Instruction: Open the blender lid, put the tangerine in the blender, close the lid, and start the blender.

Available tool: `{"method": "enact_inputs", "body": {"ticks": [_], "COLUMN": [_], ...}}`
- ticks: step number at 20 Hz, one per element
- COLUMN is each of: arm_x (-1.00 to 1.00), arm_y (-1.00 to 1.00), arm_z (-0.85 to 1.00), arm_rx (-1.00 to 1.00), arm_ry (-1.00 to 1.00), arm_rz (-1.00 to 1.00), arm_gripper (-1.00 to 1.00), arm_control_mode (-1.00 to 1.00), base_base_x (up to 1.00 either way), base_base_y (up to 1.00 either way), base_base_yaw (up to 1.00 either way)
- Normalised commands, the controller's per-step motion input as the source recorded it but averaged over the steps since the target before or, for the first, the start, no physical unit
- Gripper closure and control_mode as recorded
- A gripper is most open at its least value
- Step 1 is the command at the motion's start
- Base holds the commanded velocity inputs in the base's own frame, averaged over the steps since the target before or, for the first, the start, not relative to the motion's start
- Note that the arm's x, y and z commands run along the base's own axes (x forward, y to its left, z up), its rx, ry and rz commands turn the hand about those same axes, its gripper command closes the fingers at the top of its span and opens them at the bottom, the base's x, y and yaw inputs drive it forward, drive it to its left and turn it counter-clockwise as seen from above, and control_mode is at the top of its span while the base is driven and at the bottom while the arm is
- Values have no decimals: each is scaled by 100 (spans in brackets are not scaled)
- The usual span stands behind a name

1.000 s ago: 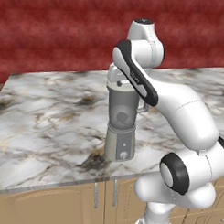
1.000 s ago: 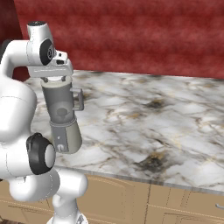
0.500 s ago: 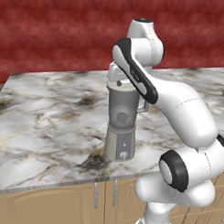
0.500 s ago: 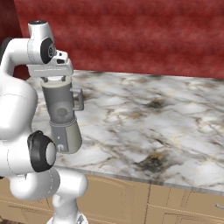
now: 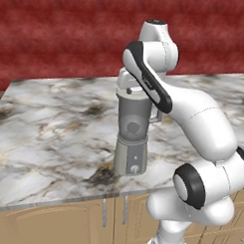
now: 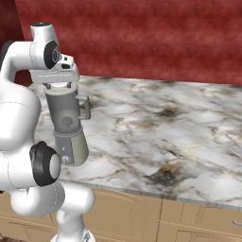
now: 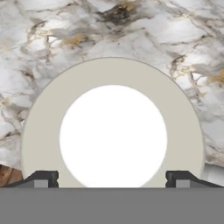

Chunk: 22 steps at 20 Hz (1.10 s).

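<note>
The gripper [image 7: 112,178] has just spread wide above the lid [image 7: 39,131], pinching nothing; the lid sits on the blender [image 5: 132,139]; starting it likely comes next.

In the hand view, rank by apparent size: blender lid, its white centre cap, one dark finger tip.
1. Blender lid, the beige-grey ring, widest.
2. White centre cap, inside the ring.
3. Finger tip, smallest as seen, though cut off by the frame's bottom, so its full size is unsure.

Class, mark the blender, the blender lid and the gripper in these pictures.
blender [image 5: 131,156], left base view, on its tapered base.
blender lid [image 7: 41,127], hand view, on its beige outer ring.
gripper [image 7: 112,178], hand view, midway between the two dark fingertips.
</note>
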Motion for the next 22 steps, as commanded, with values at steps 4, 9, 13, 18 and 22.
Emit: {"method": "enact_inputs", "body": {"ticks": [4, 9, 13, 18, 22], "arm_x": [0, -3, -8, -13, -56], "arm_y": [-2, 0, 0, 0, 0], "arm_z": [0, 11, 22, 24, 7], "arm_rx": [0, 0, 0, 0, 0], "arm_ry": [0, -5, -7, -10, -22], "arm_rz": [0, 0, 0, 0, -7], "arm_gripper": [-100, -100, -100, -100, -100], "arm_control_mode": [-100, -100, -100, -100, -100], "base_base_x": [0, 0, 0, 0, 0], "base_base_y": [0, 0, 0, 0, 0], "base_base_yaw": [0, 0, 0, 0, 0]}}
